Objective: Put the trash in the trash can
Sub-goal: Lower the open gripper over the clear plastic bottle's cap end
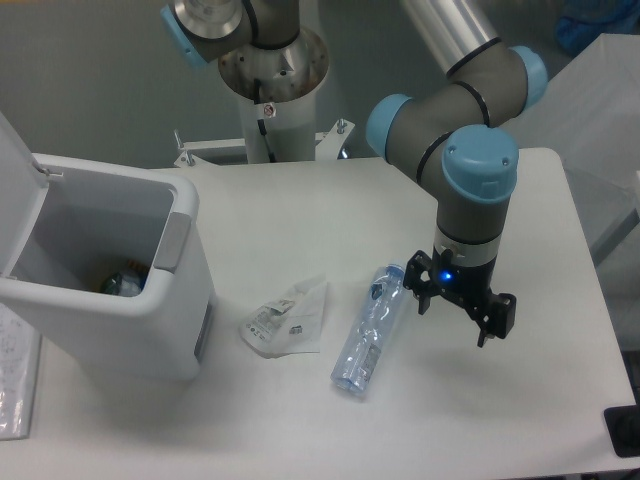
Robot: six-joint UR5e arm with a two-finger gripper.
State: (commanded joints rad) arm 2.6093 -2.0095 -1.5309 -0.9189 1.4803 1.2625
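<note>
Right now the bottle [371,329] lies flat on the table [520,410], its long axis running from the cap end at upper right, close to the gripper [462,305], down to the base at lower left. The gripper hangs just to the bottle's right, fingers spread apart and holding nothing. A grasp across the narrow width would, I judge, need a shift leftward and a descent. The wrapper [288,318] lies flat left of the bottle, between it and the trash can [110,290], whose lid stands open.
</note>
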